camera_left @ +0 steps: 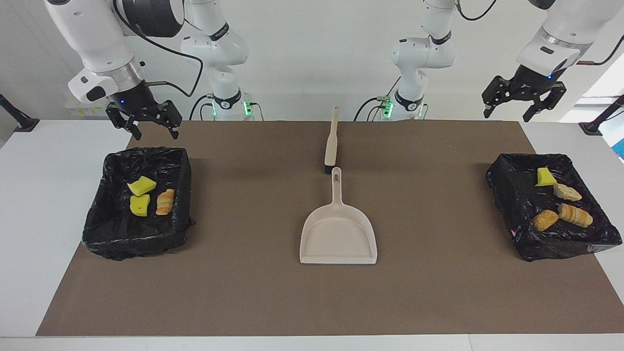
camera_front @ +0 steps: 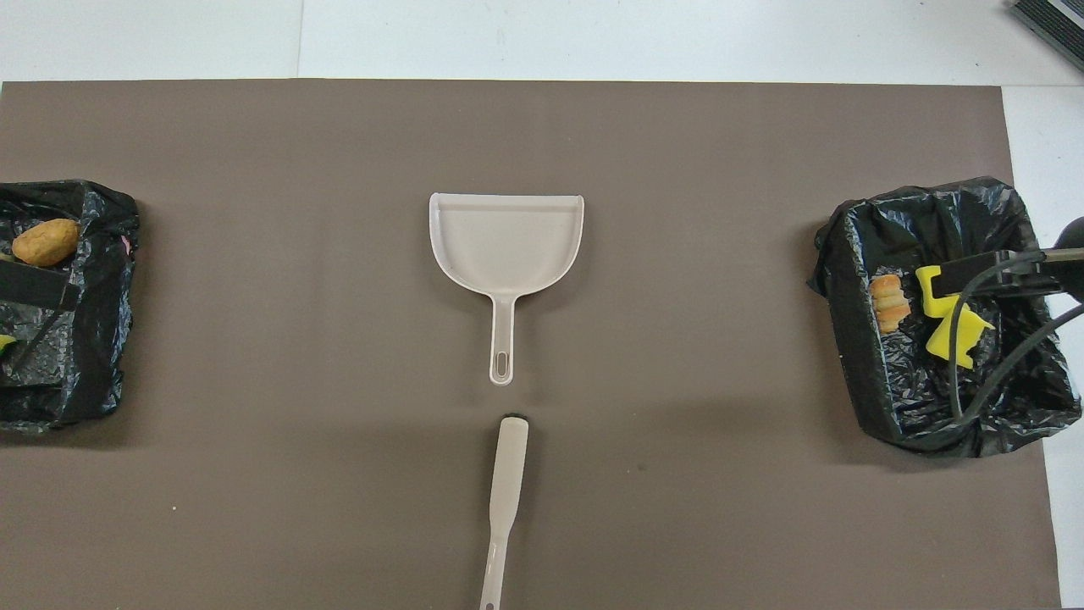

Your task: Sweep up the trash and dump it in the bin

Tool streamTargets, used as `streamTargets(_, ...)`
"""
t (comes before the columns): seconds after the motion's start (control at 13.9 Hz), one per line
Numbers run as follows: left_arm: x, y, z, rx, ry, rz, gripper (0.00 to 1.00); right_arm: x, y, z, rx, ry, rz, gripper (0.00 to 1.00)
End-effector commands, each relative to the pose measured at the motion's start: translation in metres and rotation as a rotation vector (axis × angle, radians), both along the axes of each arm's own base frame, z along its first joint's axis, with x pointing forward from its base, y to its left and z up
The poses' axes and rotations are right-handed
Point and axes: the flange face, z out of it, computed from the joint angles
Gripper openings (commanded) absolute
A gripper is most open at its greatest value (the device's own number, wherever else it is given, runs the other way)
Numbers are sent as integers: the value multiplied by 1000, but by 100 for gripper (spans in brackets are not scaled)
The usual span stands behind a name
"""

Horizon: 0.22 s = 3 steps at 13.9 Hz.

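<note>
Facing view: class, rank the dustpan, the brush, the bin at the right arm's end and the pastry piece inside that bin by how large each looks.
1. Bin
2. Dustpan
3. Brush
4. Pastry piece

None look close enough in size to be unsure.

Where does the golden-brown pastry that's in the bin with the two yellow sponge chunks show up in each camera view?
Facing view: the pastry lies in the black-lined bin at the picture's left edge, beside two yellow sponge chunks.
Overhead view: the same pastry is at the picture's right edge, in that bin, to the left of the right arm's cables.
Shared landmark: the beige dustpan at mid-table.
</note>
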Motion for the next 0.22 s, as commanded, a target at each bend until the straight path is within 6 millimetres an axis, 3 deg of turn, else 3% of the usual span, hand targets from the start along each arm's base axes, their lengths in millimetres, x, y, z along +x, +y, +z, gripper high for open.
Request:
streamTargets(0.0, -1, 3, 0, 12, -13, -7, 100, -3, 1, 1, 15, -12, -15, 100)
streamTargets(0.14, -1, 2, 0, 12, -12, -11, 100, -3, 1, 2, 15, -13, -17, 100)
